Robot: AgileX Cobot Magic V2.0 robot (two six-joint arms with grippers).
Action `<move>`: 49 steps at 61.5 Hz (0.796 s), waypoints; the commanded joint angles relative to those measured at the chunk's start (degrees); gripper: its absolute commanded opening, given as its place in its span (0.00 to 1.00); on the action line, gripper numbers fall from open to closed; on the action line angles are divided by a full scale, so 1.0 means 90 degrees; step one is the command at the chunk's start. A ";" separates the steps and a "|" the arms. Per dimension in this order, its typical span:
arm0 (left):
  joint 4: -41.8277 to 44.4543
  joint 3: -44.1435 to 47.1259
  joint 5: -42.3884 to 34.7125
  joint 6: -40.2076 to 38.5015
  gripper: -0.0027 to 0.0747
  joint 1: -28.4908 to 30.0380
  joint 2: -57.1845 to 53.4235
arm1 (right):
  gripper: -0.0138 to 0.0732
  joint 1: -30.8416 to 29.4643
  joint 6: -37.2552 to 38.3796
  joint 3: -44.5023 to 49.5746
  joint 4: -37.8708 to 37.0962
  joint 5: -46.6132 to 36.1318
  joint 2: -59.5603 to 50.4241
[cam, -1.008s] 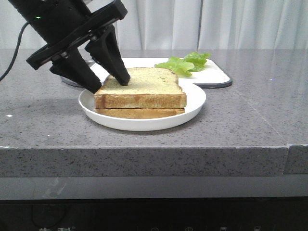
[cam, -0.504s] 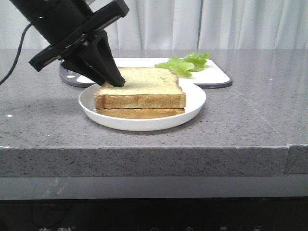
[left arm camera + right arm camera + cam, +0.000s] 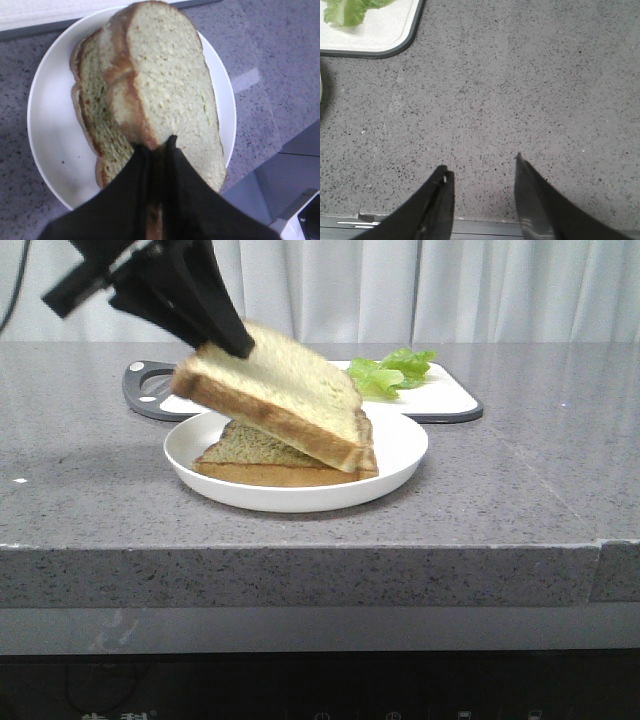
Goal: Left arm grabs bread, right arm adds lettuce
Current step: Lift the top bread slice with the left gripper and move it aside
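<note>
Bread (image 3: 275, 390) tilted, gripped corner uppermost.

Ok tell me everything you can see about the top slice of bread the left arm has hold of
The bread is a thick square loaf slice with a pale yellowish speckled face and brown crust. The left gripper is shut on its edge, and it hangs tilted: the gripped side is raised, while the lower far corner sits at or just above the thinner slice lying flat on the white plate. The front view leaves contact unclear. It looks soft, not sagging.
</note>
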 commanded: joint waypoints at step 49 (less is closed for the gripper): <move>0.0057 0.1926 -0.0174 0.0361 0.01 0.1481 -0.3410 | 0.54 -0.0009 -0.0071 -0.0675 0.0615 -0.0640 0.1193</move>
